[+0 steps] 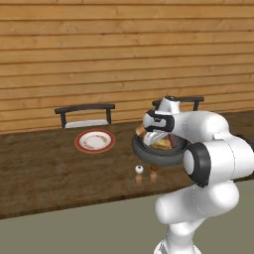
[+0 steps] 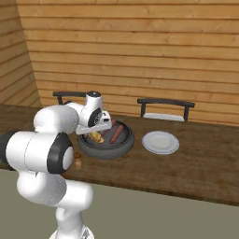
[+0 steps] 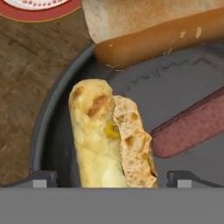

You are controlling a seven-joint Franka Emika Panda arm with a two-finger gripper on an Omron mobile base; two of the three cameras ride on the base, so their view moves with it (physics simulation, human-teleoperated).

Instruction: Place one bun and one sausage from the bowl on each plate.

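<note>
The dark bowl (image 3: pixel 48 122) holds a split toasted bun (image 3: pixel 109 135), a dark red sausage (image 3: pixel 192 127), an orange sausage (image 3: pixel 162 39) and a second bun (image 3: pixel 144 13) at its far side. My gripper (image 3: pixel 111 179) hangs open just above the split bun, one fingertip on each side, holding nothing. From the base, the bowl (image 1: pixel 149 155) (image 2: pixel 109 150) sits mid-table with the gripper (image 1: pixel 158 136) (image 2: pixel 95 131) lowered into it. A red-rimmed plate (image 1: pixel 95 141) (image 3: pixel 39 9) lies left of the bowl; a pale plate (image 2: pixel 160 142) lies to its right.
Two small shakers (image 1: pixel 139 170) (image 1: pixel 154 168) stand in front of the bowl near the table's front edge. Two dark chairs (image 1: pixel 84 115) (image 2: pixel 164 108) stand behind the wooden table, against a wood-plank wall.
</note>
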